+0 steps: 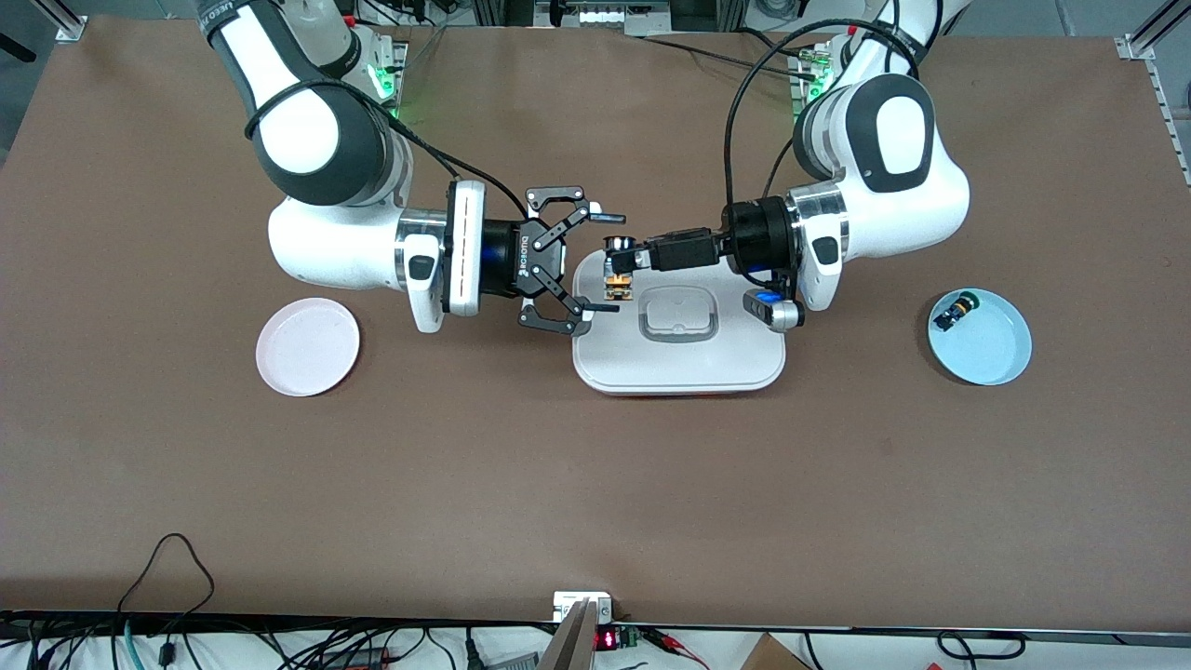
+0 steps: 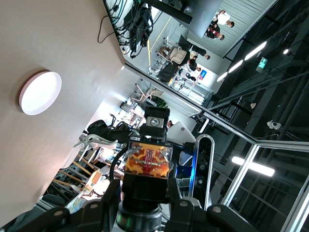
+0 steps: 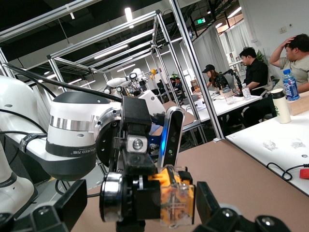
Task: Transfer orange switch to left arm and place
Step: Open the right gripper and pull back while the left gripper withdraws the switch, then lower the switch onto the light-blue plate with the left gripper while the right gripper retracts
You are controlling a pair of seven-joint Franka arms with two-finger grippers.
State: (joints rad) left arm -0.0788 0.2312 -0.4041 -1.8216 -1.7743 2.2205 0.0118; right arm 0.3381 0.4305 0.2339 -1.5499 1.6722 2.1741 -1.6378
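Presently the orange switch point(image 1: 618, 270) is held above the edge of the box point(image 1: 679, 358) by the left hand point(image 1: 622, 261), whose slim fingers are clamped on it. The right hand point(image 1: 600, 262) is spread wide around the switch without touching it. A pink plate point(image 1: 308, 346) and a blue plate point(image 1: 980, 336) are set on the tabletop point(image 1: 595, 484), well apart.

I see a matt brown tabletop point(image 1: 595, 502), a smooth glossy white plastic box point(image 1: 679, 358), and in my left gripper point(image 1: 622, 263) the translucent orange plastic switch point(image 1: 617, 284).
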